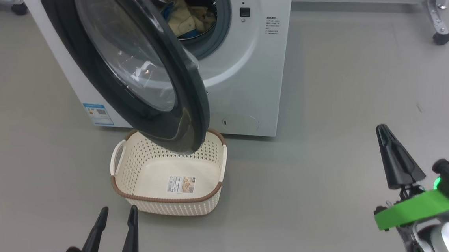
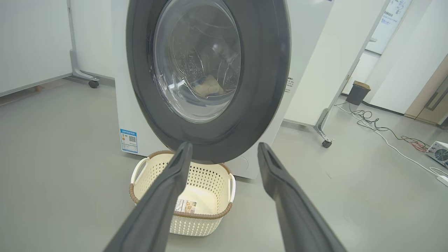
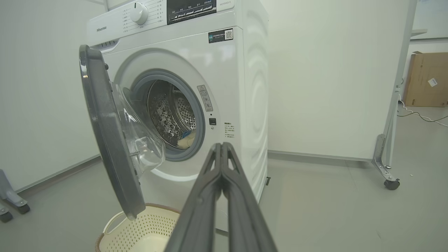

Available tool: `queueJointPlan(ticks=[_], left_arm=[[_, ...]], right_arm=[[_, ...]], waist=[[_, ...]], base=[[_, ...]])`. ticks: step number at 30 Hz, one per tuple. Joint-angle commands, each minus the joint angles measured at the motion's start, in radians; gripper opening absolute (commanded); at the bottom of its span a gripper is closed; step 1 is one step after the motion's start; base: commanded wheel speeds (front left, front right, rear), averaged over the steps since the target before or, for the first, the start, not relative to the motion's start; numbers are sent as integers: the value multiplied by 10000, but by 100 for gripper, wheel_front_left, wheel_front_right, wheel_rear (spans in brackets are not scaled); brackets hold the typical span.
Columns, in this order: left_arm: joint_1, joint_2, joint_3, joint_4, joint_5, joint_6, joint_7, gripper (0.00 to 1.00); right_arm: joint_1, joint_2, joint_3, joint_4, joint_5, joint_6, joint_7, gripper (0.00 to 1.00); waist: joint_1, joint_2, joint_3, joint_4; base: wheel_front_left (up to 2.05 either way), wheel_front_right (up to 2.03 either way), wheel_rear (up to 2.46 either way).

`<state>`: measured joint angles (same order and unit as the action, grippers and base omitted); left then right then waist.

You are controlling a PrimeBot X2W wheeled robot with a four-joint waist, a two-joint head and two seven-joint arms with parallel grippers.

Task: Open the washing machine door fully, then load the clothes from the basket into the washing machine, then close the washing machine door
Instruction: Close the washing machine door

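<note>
The white washing machine stands ahead with its black round door swung open toward me, its lower edge hanging over the basket. Cream-yellow clothes with a blue patch lie inside the steel drum. The cream perforated basket with a brown rim sits on the floor before the machine, holding nothing but its label. My left gripper is open, low and just left of the basket. My right gripper is shut on nothing, far right of the basket. In the wrist views the left gripper faces the door and the right gripper points at the machine.
Grey floor surrounds the machine. A wheeled partition leg stands at the back right. Cables and a small box lie on the floor to the right, and a cardboard box leans at the far right.
</note>
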<state>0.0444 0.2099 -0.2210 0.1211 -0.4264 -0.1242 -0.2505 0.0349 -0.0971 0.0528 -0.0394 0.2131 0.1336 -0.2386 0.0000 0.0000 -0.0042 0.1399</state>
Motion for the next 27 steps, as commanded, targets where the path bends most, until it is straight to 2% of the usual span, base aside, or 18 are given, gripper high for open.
queueJointPlan(ticks=[1, 9, 16, 22, 27], left_arm=[[-577, 164, 276, -262, -116, -65, -112, 100], [-1190, 74, -300, -106, -234, -65, -112, 100], [-1671, -143, -705, 20, -278, -65, -112, 100], [-1908, -326, -970, 149, -297, -65, -112, 100], [-1964, -402, -1068, 207, -302, -65, -112, 100]], right_arm=[[-804, -337, 295, -251, 12, -29, -68, 0], [-3008, -1313, 1957, 233, 236, -29, -130, 0], [-5049, -1857, 4169, 984, 1015, -29, -173, 0], [-6376, -1897, 5881, 2161, 1811, -29, -216, 0], [-6828, -1736, 6333, 2921, 2214, -29, -226, 0]], waist=[[0, 0, 180, 231], [0, 0, 854, 1236], [0, 0, 1476, 2245], [0, 0, 1791, 3074], [0, 0, 1858, 3494]], base=[[0, 0, 0], [0, 0, 0], [0, 0, 0], [0, 0, 0], [0, 0, 0]])
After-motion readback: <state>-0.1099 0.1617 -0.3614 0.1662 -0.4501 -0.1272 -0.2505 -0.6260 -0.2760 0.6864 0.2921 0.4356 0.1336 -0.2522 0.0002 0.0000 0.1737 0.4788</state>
